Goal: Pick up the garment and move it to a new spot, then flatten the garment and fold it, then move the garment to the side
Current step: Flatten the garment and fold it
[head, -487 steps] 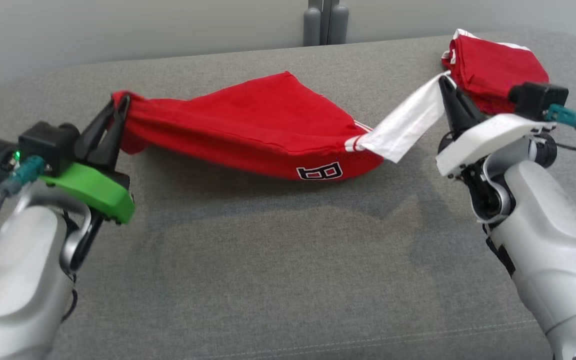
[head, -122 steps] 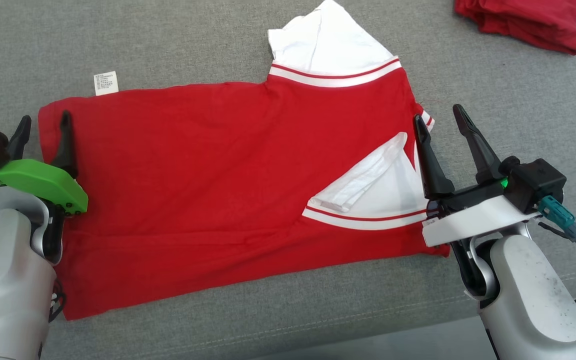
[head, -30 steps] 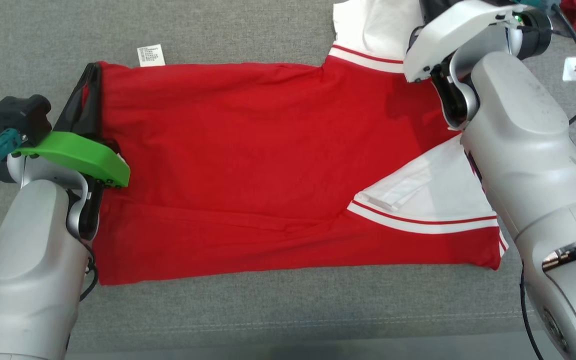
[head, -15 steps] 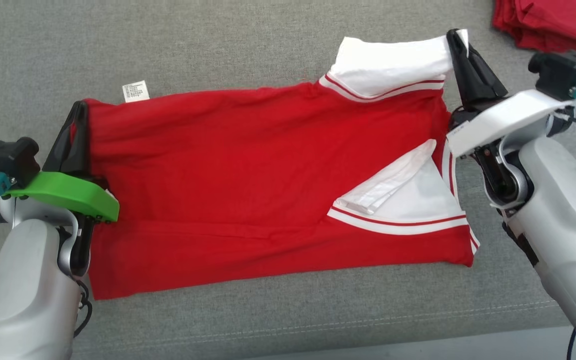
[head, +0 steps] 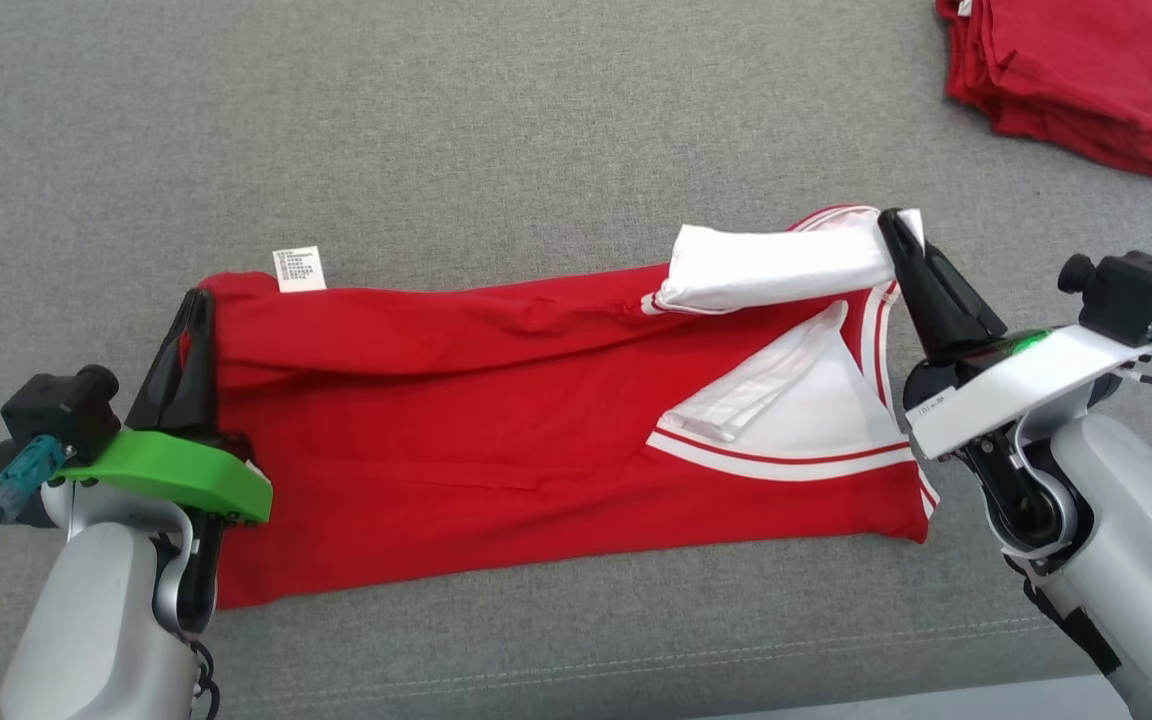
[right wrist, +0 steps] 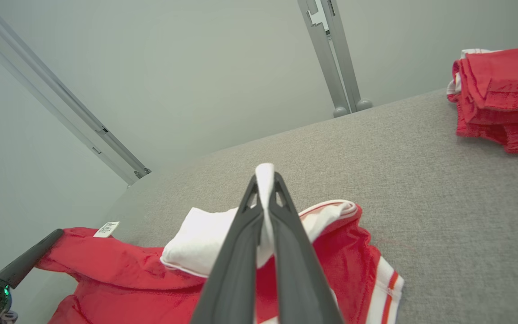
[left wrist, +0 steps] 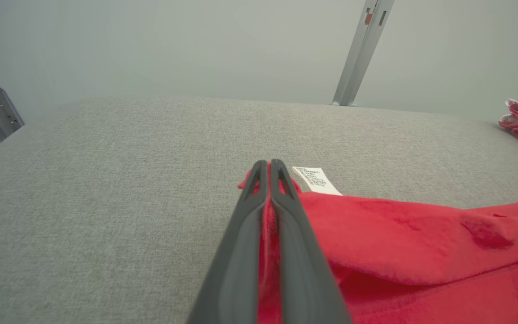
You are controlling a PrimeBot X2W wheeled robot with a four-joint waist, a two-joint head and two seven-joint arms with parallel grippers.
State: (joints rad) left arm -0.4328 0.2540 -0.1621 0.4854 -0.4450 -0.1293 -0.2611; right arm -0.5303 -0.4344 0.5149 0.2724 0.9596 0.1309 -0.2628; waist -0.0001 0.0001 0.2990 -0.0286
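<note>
One sleeve (head: 776,268) in right pincer (head: 893,225), covering garment (head: 456,400) shoulder

Matt cloth garment (head: 436,420) on rough woven cushion (head: 436,120).

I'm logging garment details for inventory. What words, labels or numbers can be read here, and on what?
White tag on the red garment's far edge: rows of dark print, too small to read.
White mount of the right gripper: small dark marking, too blurred to read.
No text can be read.
</note>
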